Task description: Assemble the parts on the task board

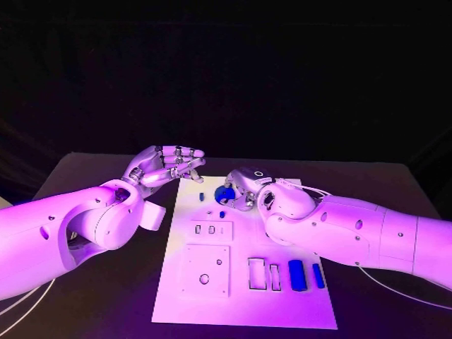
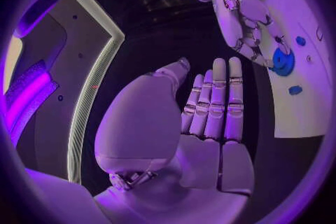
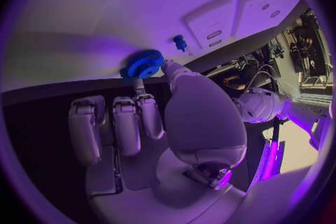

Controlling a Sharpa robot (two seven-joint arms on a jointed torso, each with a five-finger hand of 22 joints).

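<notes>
Evidently the blue gear [image 1: 225, 193] is pinched by the right hand [image 1: 248, 185] for seating on the task board [image 1: 248, 311]; the left hand [image 1: 168, 167] is held spread, empty, aside.

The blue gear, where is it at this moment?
In the head view the blue gear sits at the far end of the task board, pinched by the right hand, with a small blue peg just nearer the robot.

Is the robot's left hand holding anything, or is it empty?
Empty. The left hand hovers beside the task board, fingers straight, nothing between them.
</notes>
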